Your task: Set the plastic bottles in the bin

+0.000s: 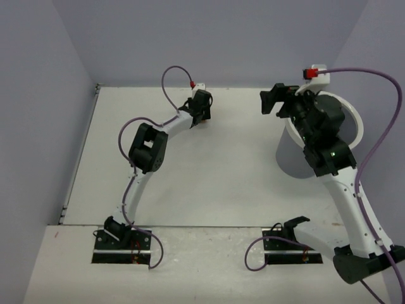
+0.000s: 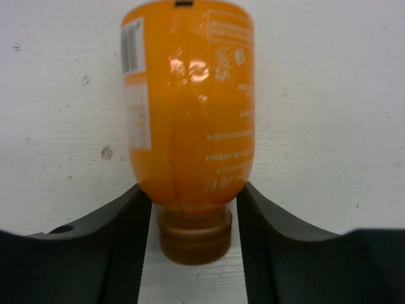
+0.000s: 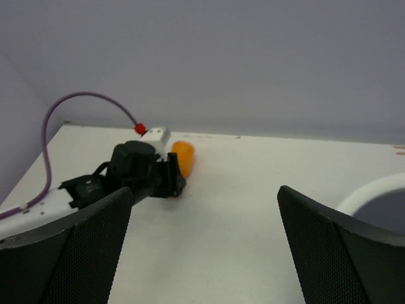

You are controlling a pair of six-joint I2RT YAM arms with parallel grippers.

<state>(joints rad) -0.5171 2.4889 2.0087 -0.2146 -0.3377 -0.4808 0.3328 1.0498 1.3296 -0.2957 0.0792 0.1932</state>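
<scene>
The left gripper (image 2: 193,196) clamps its black fingers (image 2: 120,234) against the shoulders of a short orange plastic bottle (image 2: 190,114) lying on its side on the white table (image 1: 228,171), cap toward the wrist camera, well apart from the large round white bin (image 1: 354,123) and on the left arm's side of it, toward the table's far edge. The pickup step looks to be in hand: the bottle is gripped but appears not yet lifted. The next move would call for raising it clear of the table, carrying it across to the bin and over the wide flat rim before letting go. The right gripper (image 1: 273,100) hangs just beside the bin's rim, on the side nearest the bottle, with its jaws spread wide and nothing between them. The right arm hides most of the bin's grey inside, so what it holds cannot be told; the sliver seen from the right wrist shows no bottle.
</scene>
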